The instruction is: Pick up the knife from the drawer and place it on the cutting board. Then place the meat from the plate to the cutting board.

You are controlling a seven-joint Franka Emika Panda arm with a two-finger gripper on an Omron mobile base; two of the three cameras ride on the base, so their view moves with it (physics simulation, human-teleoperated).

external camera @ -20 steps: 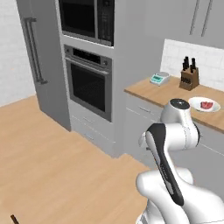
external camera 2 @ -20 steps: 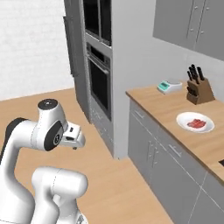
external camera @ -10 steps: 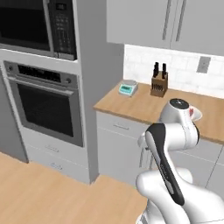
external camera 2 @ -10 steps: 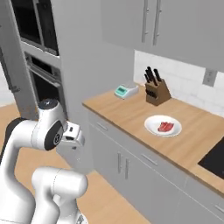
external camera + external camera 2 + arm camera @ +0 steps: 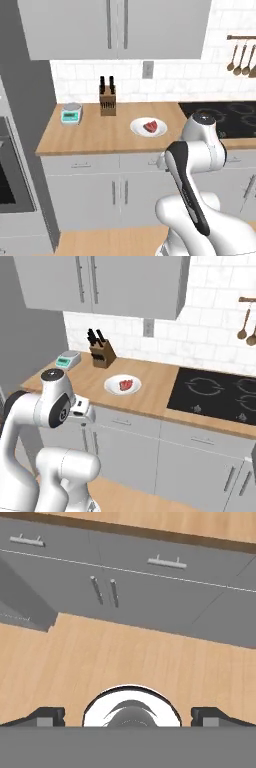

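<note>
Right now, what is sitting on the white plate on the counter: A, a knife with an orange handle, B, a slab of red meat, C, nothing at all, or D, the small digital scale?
B: the meat lies on the plate, a red slab with pale streaks, while the scale and the knife block stand apart on the counter to one side of it.

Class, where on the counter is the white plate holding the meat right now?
In both base views the plate sits on the wooden counter, with the meat on it, between the knife block and the black cooktop.
</note>
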